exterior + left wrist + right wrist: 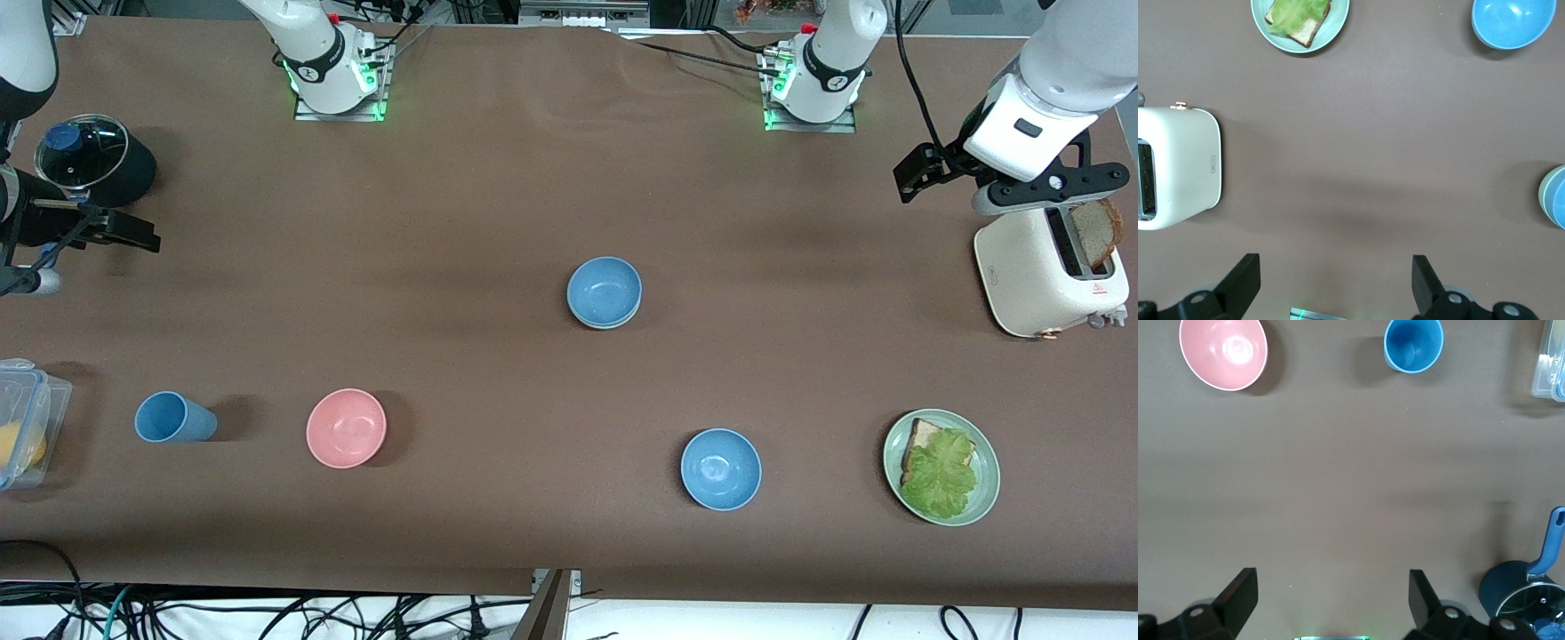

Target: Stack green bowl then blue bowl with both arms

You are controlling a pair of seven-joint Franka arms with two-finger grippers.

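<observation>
Stack: blue bowl (605, 290) sits nested in the green bowl (605, 320) at mid-counter; only a pale green rim shows beneath it, so the stacking looks done.
Spare bowl: a second blue bowl (721, 468), nearer the front camera, stands alone and apart.
Left pincer (1335, 283): up over the toaster (1049, 271) at the left arm's end of the counter, fingers spread wide, holding nothing.
Right pincer (1331, 600): at the right arm's end, near the black pot (98, 164) with its glass lid, fingers wide apart, empty.
Risk, mix-up: two look-alike blue bowls; a further reach could take the wrong one.
Risk, collision: the left pincer hangs close above the toaster and its bread slice (1095, 233); a careless descent could knock them.
Risk, stack: a sideways nudge might slide the top bowl off.
Counter (498, 196): brown matte cloth, slightly rippled toward the bases.
Other items: pink bowl (346, 428), blue cup (173, 418), plate with lettuce (941, 468), plastic box (27, 422).
Room: cables trail along the front edge.
</observation>
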